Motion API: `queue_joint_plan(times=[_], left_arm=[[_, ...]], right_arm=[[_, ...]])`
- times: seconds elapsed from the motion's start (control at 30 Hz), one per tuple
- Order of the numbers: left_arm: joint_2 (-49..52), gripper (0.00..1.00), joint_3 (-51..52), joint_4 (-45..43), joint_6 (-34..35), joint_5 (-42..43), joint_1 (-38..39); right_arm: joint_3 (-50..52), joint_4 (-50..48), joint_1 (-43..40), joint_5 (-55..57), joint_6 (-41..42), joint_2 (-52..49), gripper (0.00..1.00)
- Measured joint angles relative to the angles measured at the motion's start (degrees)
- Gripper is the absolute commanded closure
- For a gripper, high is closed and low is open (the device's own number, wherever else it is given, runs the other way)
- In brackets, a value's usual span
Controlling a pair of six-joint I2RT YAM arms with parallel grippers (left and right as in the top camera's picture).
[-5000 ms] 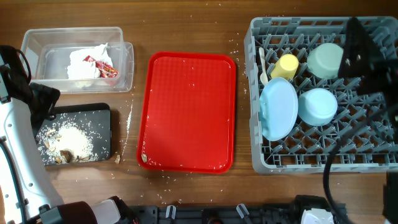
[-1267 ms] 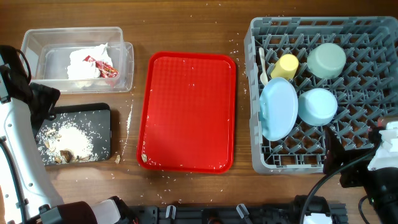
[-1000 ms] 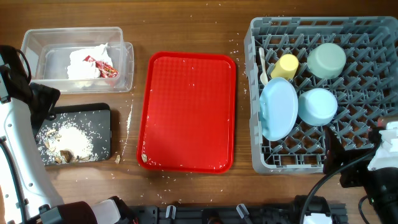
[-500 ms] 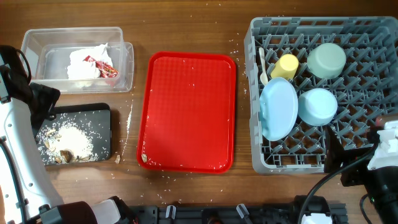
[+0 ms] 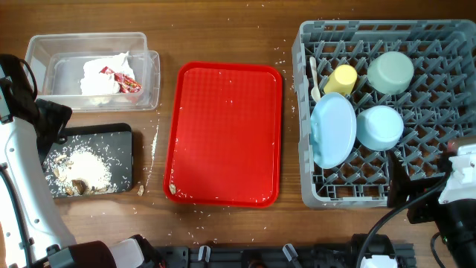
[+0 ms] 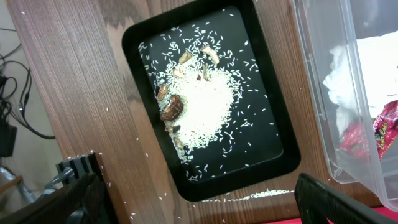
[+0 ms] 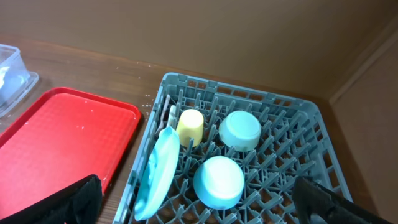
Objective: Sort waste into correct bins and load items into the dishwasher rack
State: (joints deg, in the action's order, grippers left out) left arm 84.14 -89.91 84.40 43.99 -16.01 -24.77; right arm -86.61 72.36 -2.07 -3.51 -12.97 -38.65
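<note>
1. Left gripper (image 6: 199, 210) and right gripper (image 7: 199, 210): fingers are seen spread wide, with nothing held.
2. The plate (image 5: 332, 130) is found standing on edge in the dishwasher rack (image 5: 309, 195), close to the light blue bowl (image 5: 379, 126).
3. The plate is judged light, stiff and slick, and is best pinched at its upper rim.

I'm working at what looks like a lab test bench staged as a dish-clearing station, not a real kitchen. The brown wood-grain table (image 5: 223, 30) carries a large grey plastic lattice crate (image 5: 306, 112) and a red rectangular plastic serving tray (image 5: 223, 134). Plain brown board walls (image 7: 217, 31) enclose it, and loose black cables (image 6: 6, 132) hang past its edge.
</note>
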Motion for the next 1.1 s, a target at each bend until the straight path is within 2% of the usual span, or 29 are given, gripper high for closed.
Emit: queue_joint_plan(times=[0.57, 0.8, 1.1], left_arm=[[0.0, 0.00, 0.0, 0.0, 0.0, 0.0, 0.0], [0.0, 0.00, 0.0, 0.0, 0.0, 0.0, 0.0], [0.0, 0.00, 0.0, 0.0, 0.0, 0.0, 0.0]], right_arm=[[0.0, 3.8, 0.2, 0.8, 0.5, 1.1, 0.00], [0.0, 5.6, 0.2, 1.7, 2.6, 7.1, 0.00], [0.0, 5.4, 0.3, 2.6, 11.4, 18.8, 0.00]])
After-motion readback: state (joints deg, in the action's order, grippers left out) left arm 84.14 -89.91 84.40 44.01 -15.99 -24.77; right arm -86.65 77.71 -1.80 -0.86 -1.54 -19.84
